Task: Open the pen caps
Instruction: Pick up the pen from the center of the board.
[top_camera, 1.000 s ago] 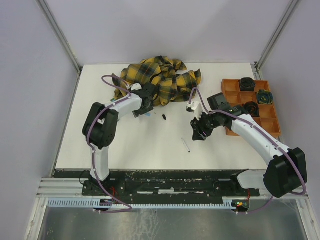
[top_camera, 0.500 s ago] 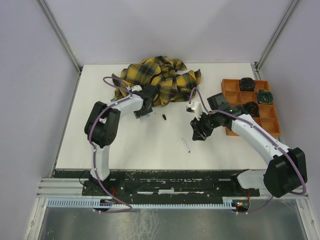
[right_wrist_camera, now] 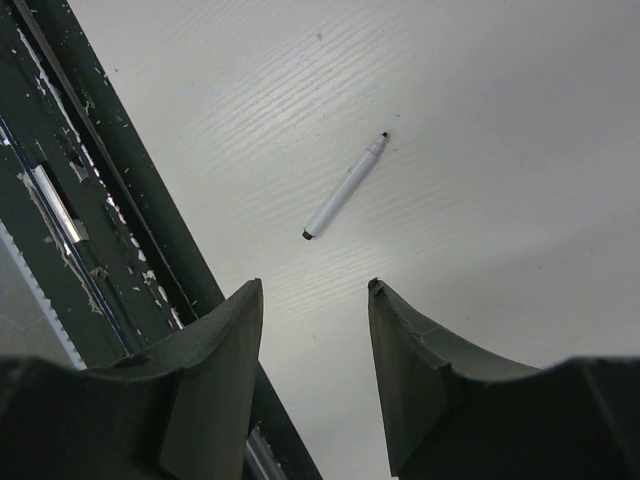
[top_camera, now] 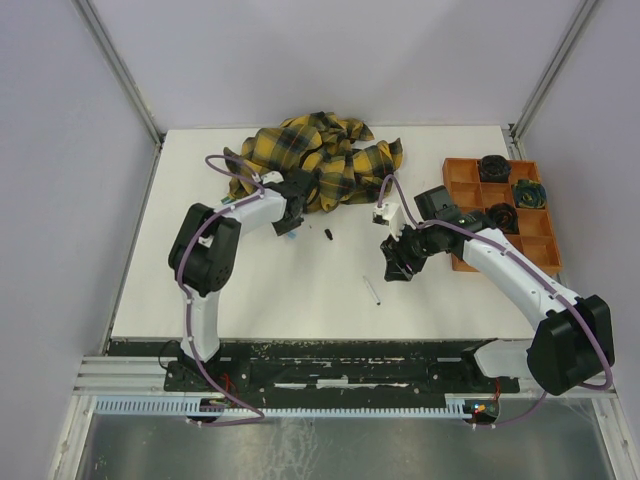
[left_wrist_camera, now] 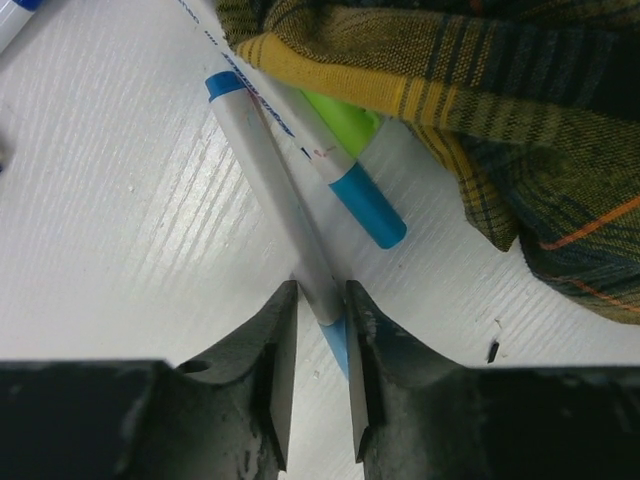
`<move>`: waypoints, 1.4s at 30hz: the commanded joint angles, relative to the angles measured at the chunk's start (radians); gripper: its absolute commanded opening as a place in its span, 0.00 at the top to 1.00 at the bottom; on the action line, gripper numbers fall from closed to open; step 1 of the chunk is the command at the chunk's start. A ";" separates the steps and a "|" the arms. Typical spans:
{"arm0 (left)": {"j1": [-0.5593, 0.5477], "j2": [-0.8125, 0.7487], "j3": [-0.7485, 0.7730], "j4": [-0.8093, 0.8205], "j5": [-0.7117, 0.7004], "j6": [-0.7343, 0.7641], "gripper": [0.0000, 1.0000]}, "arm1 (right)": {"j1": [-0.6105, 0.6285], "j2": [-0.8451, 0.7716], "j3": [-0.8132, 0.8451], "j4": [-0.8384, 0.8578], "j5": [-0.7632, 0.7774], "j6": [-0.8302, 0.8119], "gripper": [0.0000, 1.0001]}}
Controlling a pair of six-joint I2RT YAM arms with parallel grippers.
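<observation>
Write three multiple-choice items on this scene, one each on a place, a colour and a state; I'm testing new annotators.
1. Where does the orange tray sit on the table?
A. At its right side
B. At its left side
C. At its near edge

2. What colour are the ends of the pen between the left gripper's jaws?
A. Red
B. Blue
C. Black

3. How do the right gripper's jaws stand?
A. Shut on a pen
B. Shut tight, empty
C. Open, holding nothing

Answers:
1 A, the top view shows it at the far right.
2 B, both ends show blue in the left wrist view.
3 C, bare table shows between them.
</observation>
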 commanded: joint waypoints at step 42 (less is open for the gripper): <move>-0.291 -0.745 -0.766 0.701 0.564 0.235 0.97 | -0.007 -0.220 -0.087 -0.017 -0.385 -0.320 0.45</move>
